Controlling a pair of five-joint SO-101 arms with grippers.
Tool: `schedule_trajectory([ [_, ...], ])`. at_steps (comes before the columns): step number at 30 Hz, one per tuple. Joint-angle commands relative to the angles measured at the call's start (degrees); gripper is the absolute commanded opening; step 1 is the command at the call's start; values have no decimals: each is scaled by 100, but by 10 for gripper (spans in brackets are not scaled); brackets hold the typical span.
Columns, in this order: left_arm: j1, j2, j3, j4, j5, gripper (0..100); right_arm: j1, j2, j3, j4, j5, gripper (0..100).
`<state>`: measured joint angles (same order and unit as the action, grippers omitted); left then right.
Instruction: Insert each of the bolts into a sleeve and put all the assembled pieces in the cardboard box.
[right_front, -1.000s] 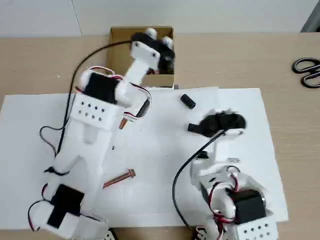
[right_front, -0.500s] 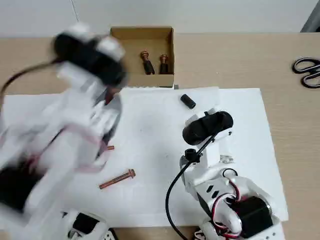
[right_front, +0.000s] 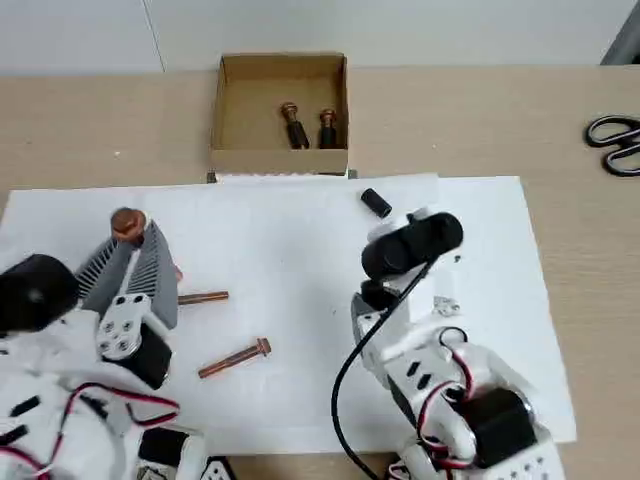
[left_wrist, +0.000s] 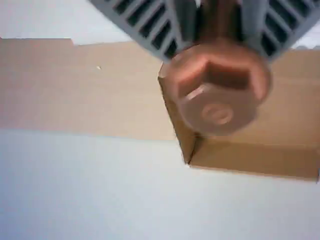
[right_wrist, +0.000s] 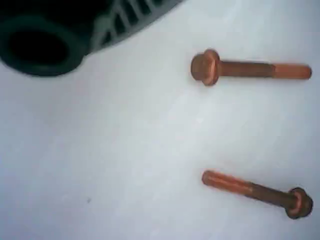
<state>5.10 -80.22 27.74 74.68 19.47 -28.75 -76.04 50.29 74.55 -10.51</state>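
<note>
Two loose bolts (right_front: 234, 358) lie on the paper sheet (right_front: 480, 220) toward its near edge, between my grippers. My left gripper (right_front: 133, 243), by the sheet's left edge, clamps a held bolt (left_wrist: 215, 90). My right gripper (right_front: 373, 297) grips a black sleeve (right_wrist: 35, 47) mid-sheet. A spare sleeve (right_front: 376, 202) lies near the far edge. Beyond it, the cardboard box (right_front: 280, 160) holds two assembled pieces (right_front: 293, 125).

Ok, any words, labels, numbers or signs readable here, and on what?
None readable.
The copper hex-headed bolt in the left gripper bears a faint round mark on its head, too blurred to read.
The brown cardboard box, white paper sheet and black-handled scissors show no print.
</note>
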Motion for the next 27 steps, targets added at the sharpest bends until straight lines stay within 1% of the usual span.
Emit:
schedule_trajectory([
  [1, -123, -879, 1314, -668, 229, 6, -92, -31, 273, -620, 70, 2],
  [4, -114, -1477, 2316, -1064, 475, 6, -409, -31, 677, -954, 70, 2],
  [7, -97, -1899, 3029, -1380, 721, 6, -699, -31, 993, -1376, 70, 2],
  [10, -88, -2048, 3371, -1512, 897, 6, -910, -4, 1196, -1727, 70, 2],
  [14, -70, -2040, 3486, -1495, 1248, 6, -1270, 4, 1327, -1833, 70, 2],
  [16, 167, -2040, 3591, -1495, 1301, 6, -1411, 4, 1371, -1842, 70, 2],
  [18, 554, -2040, 3653, -1486, 1301, 6, -1534, 13, 1433, -1912, 105, 2],
  [22, 1204, -2040, 3837, -1521, 1301, 6, -1666, -22, 1820, -2431, 738, 2],
  [27, 1556, -2040, 4101, -1530, 1266, 6, -1675, -22, 2233, -3213, 1213, 2],
])
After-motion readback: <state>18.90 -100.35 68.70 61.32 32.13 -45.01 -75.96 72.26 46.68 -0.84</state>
